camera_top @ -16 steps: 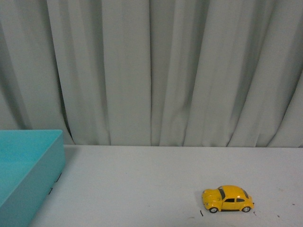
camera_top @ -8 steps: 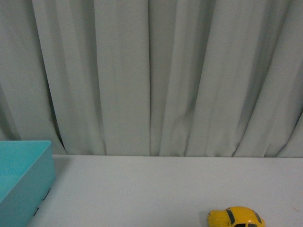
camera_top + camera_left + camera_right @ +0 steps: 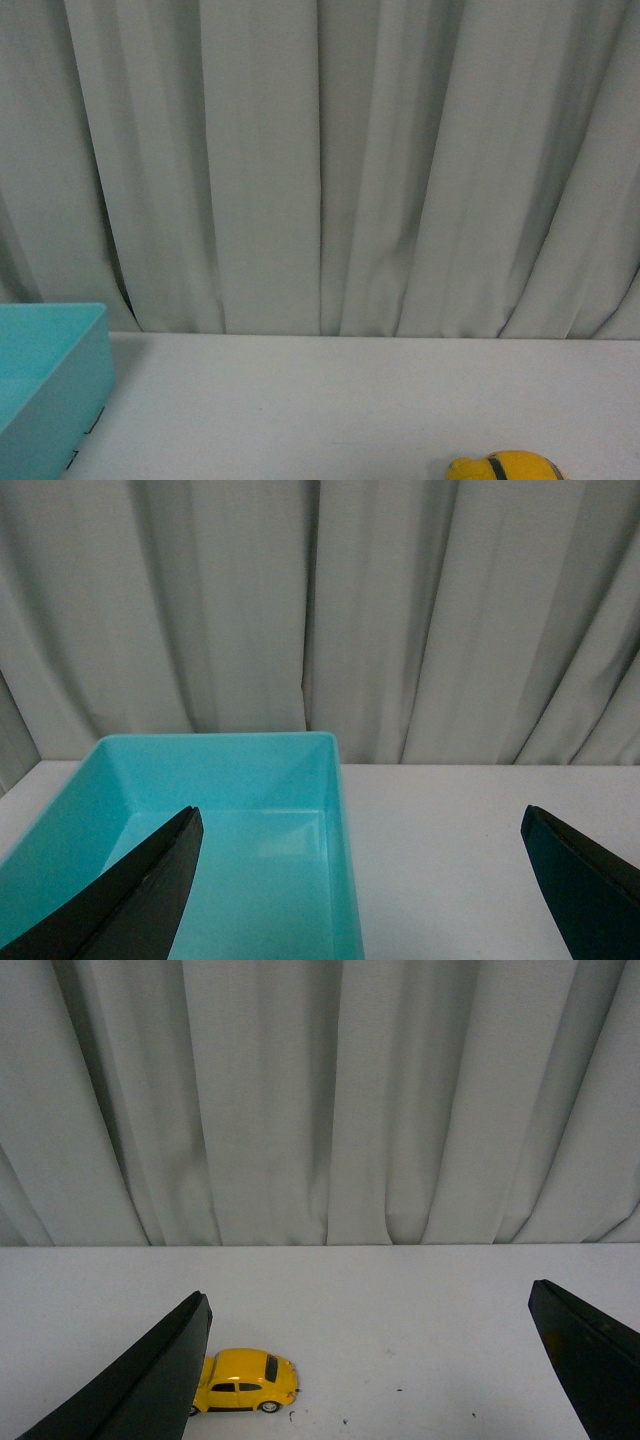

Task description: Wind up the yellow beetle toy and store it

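On the left stands the teal box [image 3: 45,375], open-topped. The left gripper [image 3: 360,812] hovers by it, jaws spread wide and empty. The yellow toy car [image 3: 243,1380] sits on its wheels on the white table [image 3: 300,400], near and right of centre, well apart from the box. The right gripper [image 3: 370,1290] hovers above it, jaws wide and empty. The car lies toward one finger, so the gripper should probably centre over it first, then lower and pinch the body's sides, leaving the wheels free.

Front, both wrist cameras face curtain [image 3: 320,160] across table [image 3: 330,400]; left shares teal bin [image 3: 65,400], right yellow beetle toy [image 3: 243,1378].
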`<state>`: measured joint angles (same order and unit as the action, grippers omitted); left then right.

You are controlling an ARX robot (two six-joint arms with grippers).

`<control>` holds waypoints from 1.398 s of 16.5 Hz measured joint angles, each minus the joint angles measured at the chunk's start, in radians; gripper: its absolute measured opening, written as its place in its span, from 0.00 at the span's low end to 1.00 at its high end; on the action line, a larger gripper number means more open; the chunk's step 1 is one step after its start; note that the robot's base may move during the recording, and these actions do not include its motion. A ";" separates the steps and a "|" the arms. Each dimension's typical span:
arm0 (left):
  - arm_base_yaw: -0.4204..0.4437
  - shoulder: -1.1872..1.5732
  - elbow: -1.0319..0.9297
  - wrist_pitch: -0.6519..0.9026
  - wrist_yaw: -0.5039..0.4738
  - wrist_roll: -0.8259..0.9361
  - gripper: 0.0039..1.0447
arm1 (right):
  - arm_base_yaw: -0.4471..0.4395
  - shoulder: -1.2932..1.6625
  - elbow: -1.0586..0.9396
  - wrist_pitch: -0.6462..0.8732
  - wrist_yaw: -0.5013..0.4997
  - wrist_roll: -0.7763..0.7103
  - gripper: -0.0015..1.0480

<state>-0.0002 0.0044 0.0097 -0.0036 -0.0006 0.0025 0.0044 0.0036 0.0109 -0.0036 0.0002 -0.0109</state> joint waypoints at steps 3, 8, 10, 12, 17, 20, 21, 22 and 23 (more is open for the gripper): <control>0.000 0.000 0.000 0.000 0.000 0.000 0.94 | 0.000 0.000 0.000 0.000 0.000 0.000 0.94; 0.000 0.000 0.000 0.000 0.000 0.000 0.94 | 0.000 0.000 0.000 0.000 0.000 0.000 0.94; 0.000 0.000 0.000 0.000 0.000 0.000 0.94 | 0.004 0.003 0.000 0.009 0.018 0.006 0.94; 0.000 0.000 0.000 0.000 -0.002 0.000 0.94 | 0.167 0.189 0.030 0.233 0.460 0.139 0.94; -0.001 0.000 0.000 0.000 0.000 0.000 0.94 | 0.010 0.747 0.274 0.714 0.729 0.170 0.94; -0.001 0.000 0.000 0.000 0.000 0.000 0.94 | -0.077 1.056 0.526 0.779 0.424 0.040 0.94; -0.001 0.000 0.000 0.000 0.000 0.000 0.94 | -0.098 1.149 0.603 0.743 0.314 -0.003 0.94; -0.001 0.000 0.000 0.000 0.000 0.000 0.94 | -0.111 1.252 0.693 0.706 0.189 -0.059 0.94; -0.001 0.000 0.000 0.000 0.000 0.000 0.94 | -0.111 1.322 0.771 0.659 0.093 -0.106 0.94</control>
<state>-0.0010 0.0044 0.0097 -0.0036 -0.0006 0.0025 -0.1062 1.3254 0.7822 0.6556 0.0937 -0.1173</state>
